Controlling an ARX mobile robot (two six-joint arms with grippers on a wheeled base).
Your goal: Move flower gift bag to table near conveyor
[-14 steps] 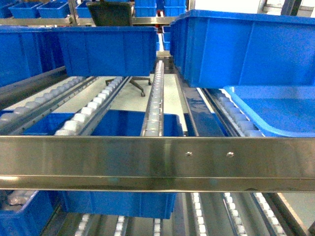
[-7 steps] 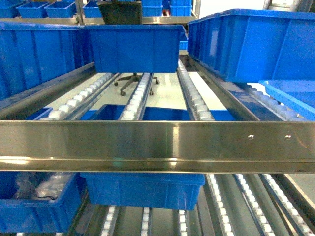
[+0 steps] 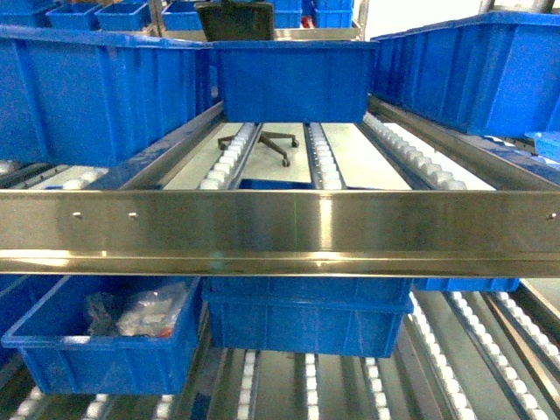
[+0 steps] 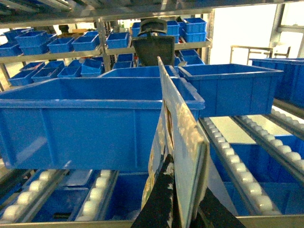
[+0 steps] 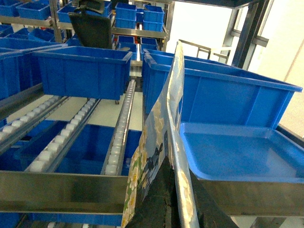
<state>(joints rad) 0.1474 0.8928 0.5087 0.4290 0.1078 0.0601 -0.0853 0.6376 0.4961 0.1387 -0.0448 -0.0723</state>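
Both wrist views show the flower gift bag (image 4: 178, 142) rising edge-on from between dark gripper fingers at the bottom of the frame. In the left wrist view, the left gripper (image 4: 183, 209) has its fingers (image 4: 161, 202) closed narrow on the lower edge of the bag, with the flat panel standing nearly upright above them. In the right wrist view, the right gripper (image 5: 166, 209) is likewise closed on the bag, and the flowered side faces left of its fingers. The bag is therefore held by both grippers, stretched between them and clear of any surface.

Ahead of the fingers lies the conveyor (image 3: 280, 232): a steel front rail, lanes of white rollers (image 5: 121, 133) beyond it, and blue bins (image 4: 90, 121) resting on the lanes. To the right of the right fingers sits a shallow blue tray (image 5: 237, 156). A lower bin (image 3: 96, 337) in the head view holds wrapped items. The head view shows neither gripper nor bag, and the table is in none of the views.

Judgement: the step in hand is carriage of the bag toward the table. To do it well, both grips should remain even so that the panel neither twists nor buckles. The bag's top edge should be kept clear of the bins and rail ahead of the fingers. Release should wait until the tabletop is seen beneath them.
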